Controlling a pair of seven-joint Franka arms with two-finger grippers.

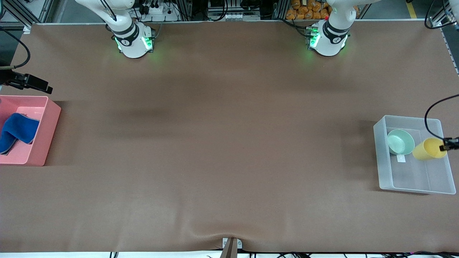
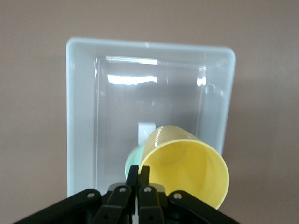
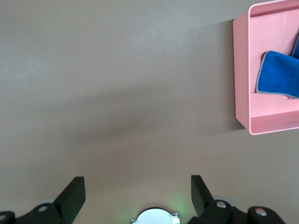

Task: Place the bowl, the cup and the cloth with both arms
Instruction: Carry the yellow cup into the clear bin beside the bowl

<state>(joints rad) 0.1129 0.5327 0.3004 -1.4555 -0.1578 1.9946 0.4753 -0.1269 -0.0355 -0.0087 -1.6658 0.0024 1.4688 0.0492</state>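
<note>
Yellow tapered cup [image 2: 187, 168] hung pinched in the left hand [image 2: 138, 179] over the clear plastic bin [image 1: 383, 157] holding the mint-green bowl [image 1: 400, 141]; the right hand [image 3: 135, 193] waited, fingers spread, over the brown bench [image 3: 117, 93].

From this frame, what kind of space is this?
Probably a robotics lab workcell: two white Franka arms bolted along a brown-covered table, aluminium framing and cabling at its edge, and sorting props, a pink plastic bin and a clear plastic bin.

The left gripper [image 2: 138, 179] is held in the air, fingers [image 2: 145, 173] clamped on the rim of the tilted cup [image 2: 187, 165]. The right gripper [image 3: 135, 193] is held over the bare desk [image 3: 117, 93], fingers [image 3: 74, 193] spread wide apart, nothing between them.
</note>
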